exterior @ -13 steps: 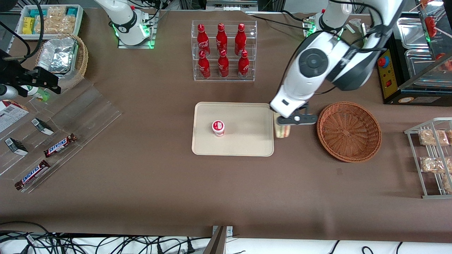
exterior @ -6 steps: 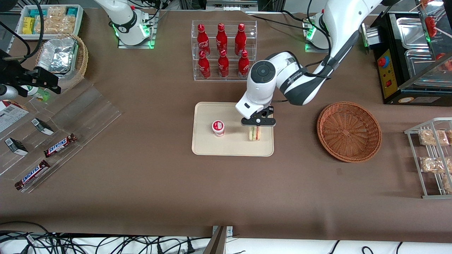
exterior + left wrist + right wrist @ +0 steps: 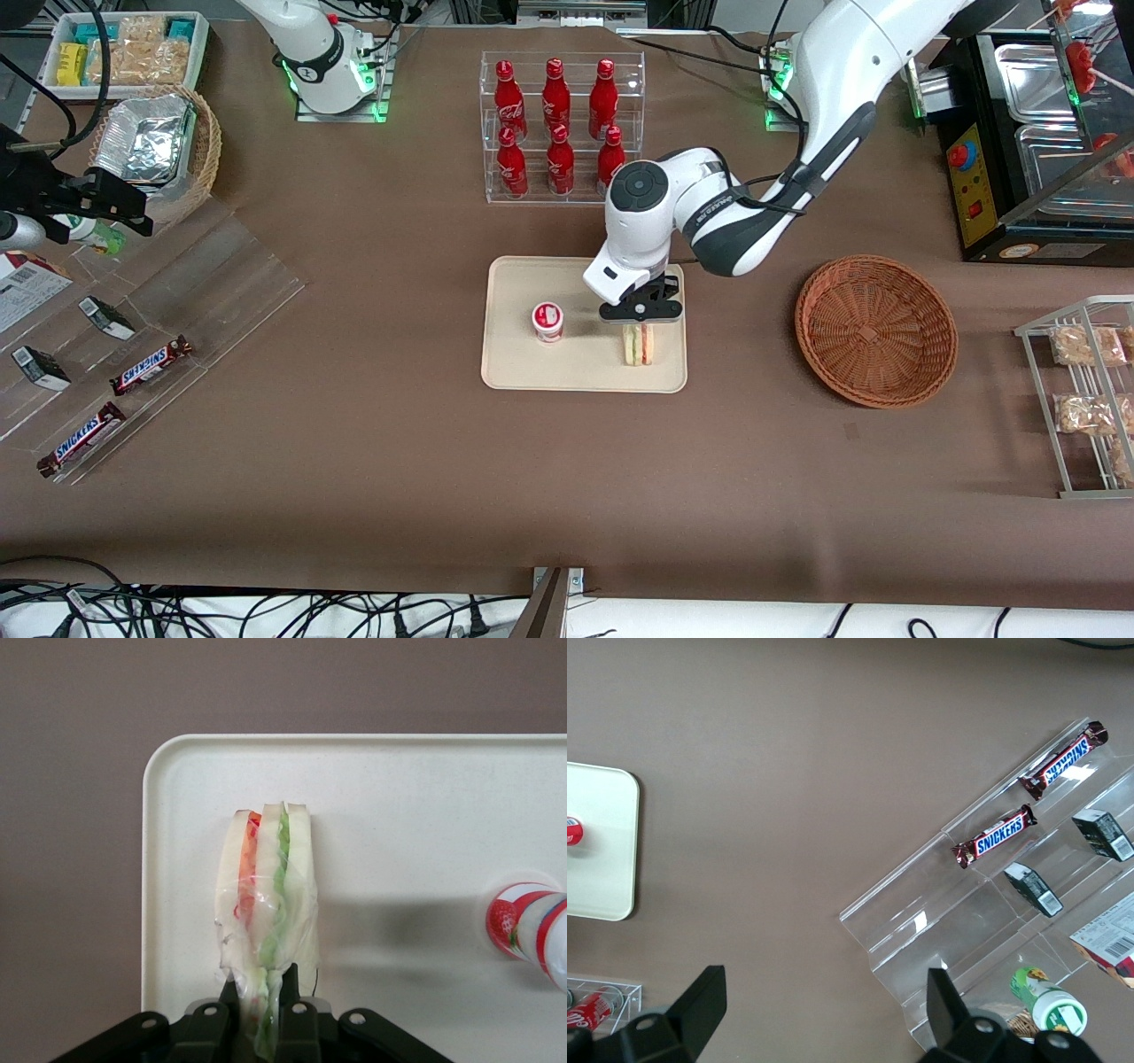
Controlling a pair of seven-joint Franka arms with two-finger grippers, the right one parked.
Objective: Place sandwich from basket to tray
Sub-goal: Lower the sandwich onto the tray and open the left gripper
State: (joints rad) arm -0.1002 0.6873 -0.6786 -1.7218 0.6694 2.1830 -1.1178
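Note:
The wrapped sandwich (image 3: 639,345) (image 3: 266,908) stands on its edge on the beige tray (image 3: 585,372) (image 3: 416,815), close to the tray's corner nearest the working arm's end and the front camera. My left gripper (image 3: 640,315) (image 3: 259,992) is over it, shut on the sandwich's wrapped end, fingers (image 3: 291,988) pinching either side. The reddish-brown wicker basket (image 3: 875,330) sits empty on the table, toward the working arm's end.
A small red-and-white cup (image 3: 547,321) (image 3: 530,923) stands on the tray beside the sandwich. A clear rack of red bottles (image 3: 560,127) stands farther from the front camera than the tray. A wire rack of bagged snacks (image 3: 1088,390) lies at the working arm's end.
The gripper carried the sandwich from beside the tray's edge onto the tray, then lowered it toward the near corner. The basket stayed empty and still.

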